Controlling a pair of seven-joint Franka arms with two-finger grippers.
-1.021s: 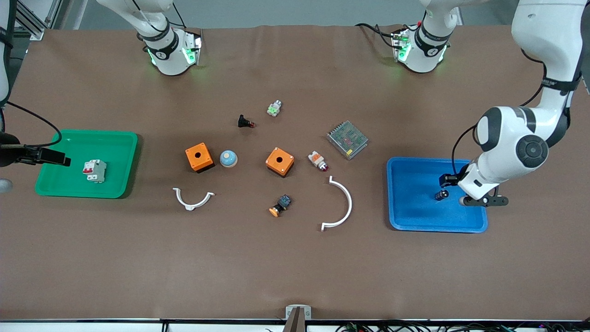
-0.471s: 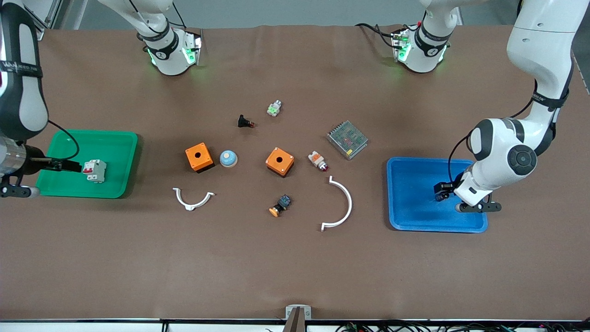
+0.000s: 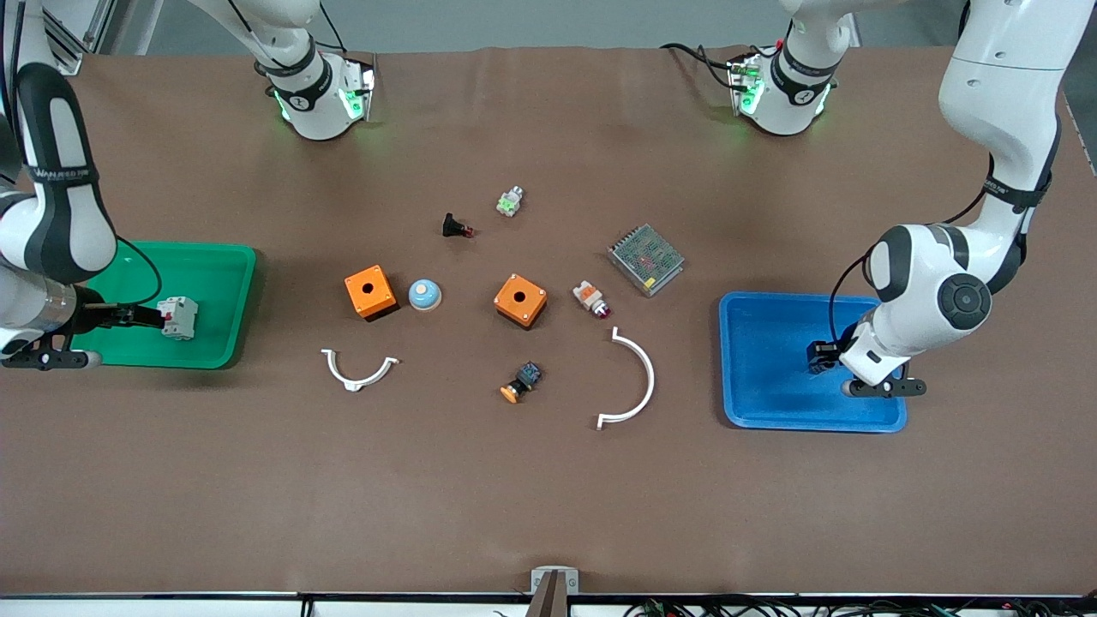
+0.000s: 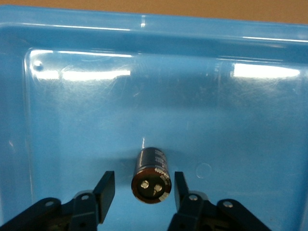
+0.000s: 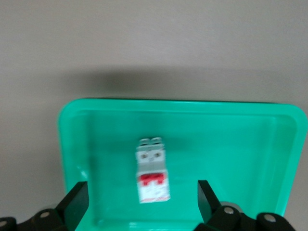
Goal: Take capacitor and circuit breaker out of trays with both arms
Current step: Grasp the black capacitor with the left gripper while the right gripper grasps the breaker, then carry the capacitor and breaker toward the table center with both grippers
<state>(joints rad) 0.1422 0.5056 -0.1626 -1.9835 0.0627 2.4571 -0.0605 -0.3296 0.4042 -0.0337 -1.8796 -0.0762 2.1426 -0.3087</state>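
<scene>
At the right arm's end of the table: green tray, with the circuit breaker lying flat in it, red levers up. Right gripper still well above that tray, fingers spread wide, gripping nothing. Seen from the right wrist, breaker dead ahead and centred, its near end showing below, between the 2 fingertips, clear space on both sides. Long axis in line with the reach, so a squeeze would land across the narrow width. Needs to come down a good way more before pinching, to take hold of it.

Mid-table, none of it part of the job: 2 orange boxes, a blue dome between them, 2 white curved strips nearer the front camera, plus a few small parts.

At the left arm's end: blue tray, left gripper down inside it. Capacitor hidden under the hand in the front view, plain in the left wrist view: lying on its side on the tray floor, shiny end toward the wrist, body pointing straight away. Fingers set 1 on each side of the round body, narrow gaps showing on both, so parted and not yet pinching. Looks squared up for a grip across the diameter; main risk a roll if 1 finger touches first.

Each arm nearest its own part, no crossing needed.
</scene>
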